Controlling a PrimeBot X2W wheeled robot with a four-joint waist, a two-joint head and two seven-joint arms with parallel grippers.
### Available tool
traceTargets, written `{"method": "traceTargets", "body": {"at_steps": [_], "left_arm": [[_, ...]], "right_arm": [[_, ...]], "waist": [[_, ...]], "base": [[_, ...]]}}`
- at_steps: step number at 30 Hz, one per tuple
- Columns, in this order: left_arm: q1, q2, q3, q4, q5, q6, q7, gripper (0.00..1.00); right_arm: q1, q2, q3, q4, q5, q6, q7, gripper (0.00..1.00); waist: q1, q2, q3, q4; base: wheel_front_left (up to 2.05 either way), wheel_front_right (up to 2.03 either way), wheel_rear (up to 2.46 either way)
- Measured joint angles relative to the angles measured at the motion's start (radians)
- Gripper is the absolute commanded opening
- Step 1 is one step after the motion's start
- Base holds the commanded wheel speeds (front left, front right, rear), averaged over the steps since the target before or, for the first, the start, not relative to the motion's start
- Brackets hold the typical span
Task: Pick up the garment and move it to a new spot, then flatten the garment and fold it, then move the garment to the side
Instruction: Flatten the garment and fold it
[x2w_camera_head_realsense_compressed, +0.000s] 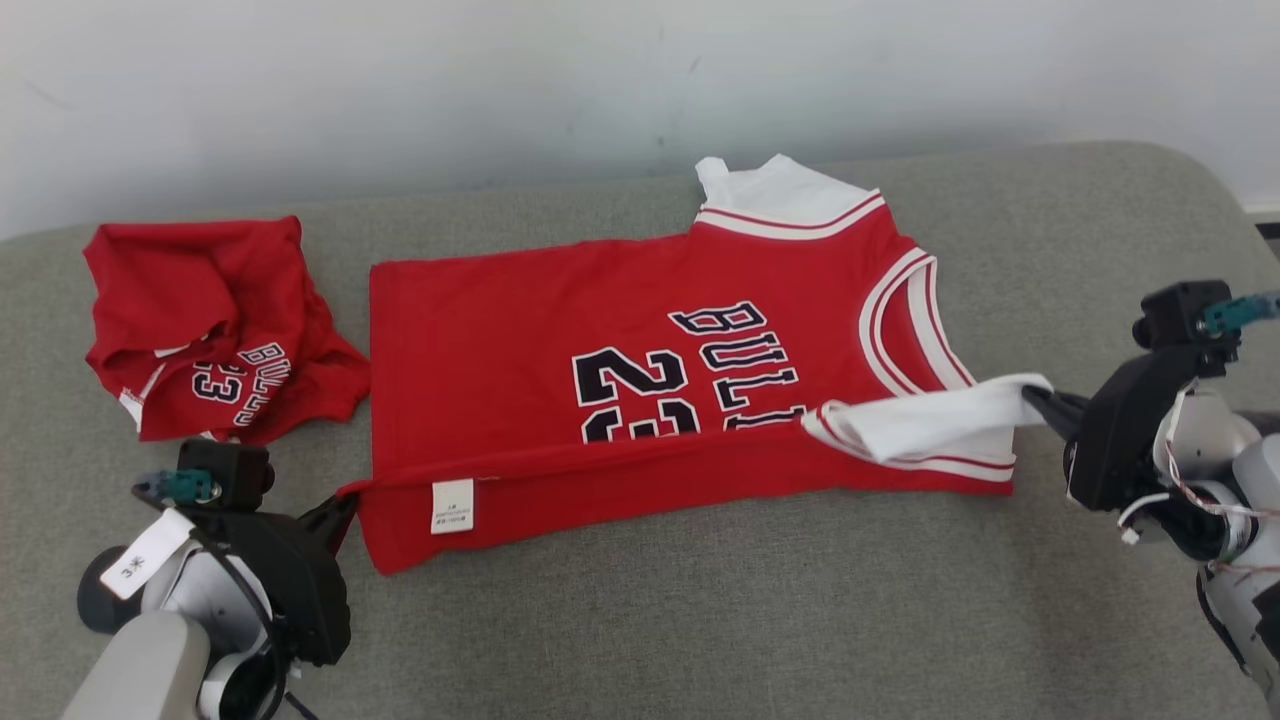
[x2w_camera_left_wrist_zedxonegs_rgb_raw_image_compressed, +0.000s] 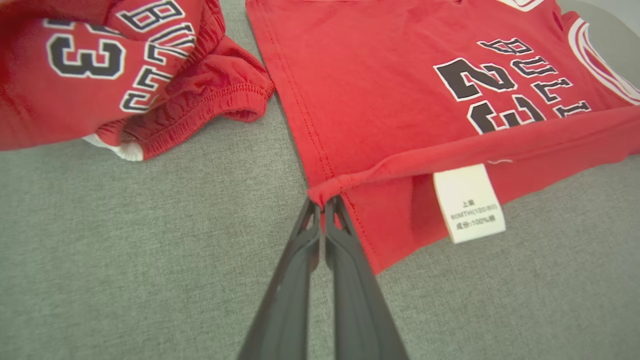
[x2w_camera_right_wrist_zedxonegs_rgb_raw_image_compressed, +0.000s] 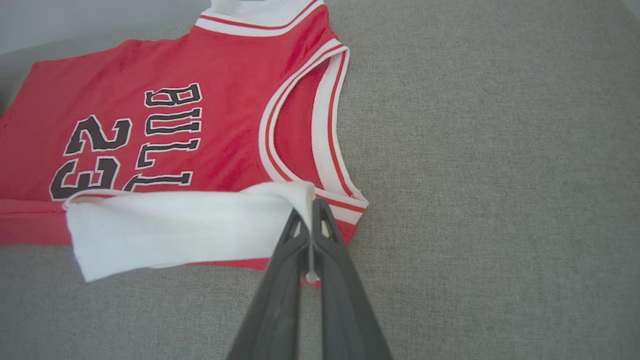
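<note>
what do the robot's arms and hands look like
Both the left hand and right hand have two long, slim dark grey fingers on black housings, each topped by a teal connector. The forearms are pale grey; the left carries a white tag, the right loose white and red wires.

Head camera looks down from above; both wrist cameras sit close, sharing the jersey.

Grey table top, red jersey, crumpled red shorts
</note>
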Motion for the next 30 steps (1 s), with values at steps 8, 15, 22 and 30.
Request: {"method": "traceTargets", "body": {"at_steps": [8, 15, 22, 30], "left_arm": [[-0.085, -0.02, -0.015, 0.079, -0.006, 0.0, -0.016, 0.0], [-0.155, -0.034, -0.036, 0.146, -0.005, -0.001, -0.045, 0.0], [-0.199, -0.043, -0.058, 0.236, 0.003, -0.001, -0.099, 0.78], [-0.203, -0.051, -0.067, 0.283, 0.004, -0.001, -0.174, 1.0]], "right_arm": [[-0.107, 0.03, 0.028, 0.102, -0.031, 0.007, -0.02, 0.0], [-0.172, 0.049, 0.047, 0.18, -0.052, 0.013, -0.055, 0.0], [-0.206, 0.068, 0.064, 0.263, -0.063, 0.021, -0.126, 0.76], [-0.219, 0.078, 0.074, 0.308, -0.068, 0.021, -0.204, 1.0]], "waist": [[-0.0001, 0.0001, 0.056, 0.006], [-0.0001, 0.0001, 0.107, 0.008], [-0.0001, 0.0001, 0.126, 0.013], [-0.0002, 0.0001, 0.106, 0.015]], "base": [[0.0, 0.0, 0.0], [0.0, 0.0, 0.0], [0.0, 0.0, 0.0], [0.0, 0.0, 0.0]]}}
